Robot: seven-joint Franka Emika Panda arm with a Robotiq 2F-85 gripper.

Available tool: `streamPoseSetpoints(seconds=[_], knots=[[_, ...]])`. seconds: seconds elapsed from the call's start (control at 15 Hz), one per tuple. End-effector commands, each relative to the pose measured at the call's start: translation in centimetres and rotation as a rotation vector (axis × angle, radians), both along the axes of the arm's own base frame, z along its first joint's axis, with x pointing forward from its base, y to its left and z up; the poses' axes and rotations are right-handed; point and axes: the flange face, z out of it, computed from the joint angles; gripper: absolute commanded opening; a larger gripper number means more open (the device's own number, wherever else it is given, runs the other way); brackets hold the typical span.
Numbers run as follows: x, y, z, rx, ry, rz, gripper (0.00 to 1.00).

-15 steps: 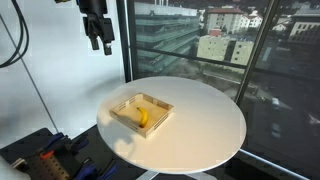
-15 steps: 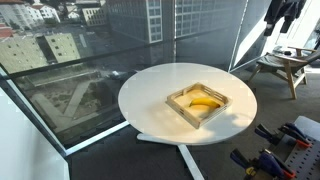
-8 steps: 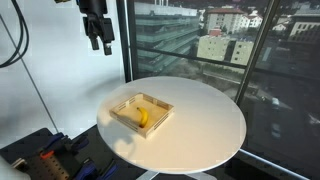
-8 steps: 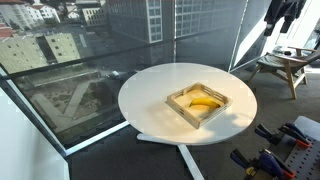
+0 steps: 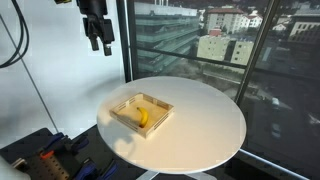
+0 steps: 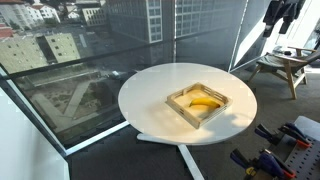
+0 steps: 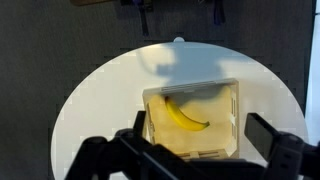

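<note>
The tool [image 5: 100,43] hung high above the wooden tray [image 5: 160,107], well apart from it, with its fingers spread wide and nothing between them. A yellow banana [image 7: 186,115] lay inside the tray, slanting across its floor and near one wall. Under the tray was a round white worktop [image 5: 205,125], and the tray sat off its middle. In the wrist view the tray lay straight below the tool.

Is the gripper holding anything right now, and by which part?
Nothing. The gripper hangs open high above; the yellow banana lies in the square wooden tray.
</note>
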Motion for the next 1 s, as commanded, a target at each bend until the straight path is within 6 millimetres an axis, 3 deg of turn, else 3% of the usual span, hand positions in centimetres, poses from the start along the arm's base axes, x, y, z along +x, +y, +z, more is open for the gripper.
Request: streamPoseSetpoints(seconds=[0.0,0.93], knots=[[1.6,0.1,0.1,-0.001,-0.001,0.011,1.00],[9.2,0.9,-1.9,0.014,-0.019,0.227,1.00]])
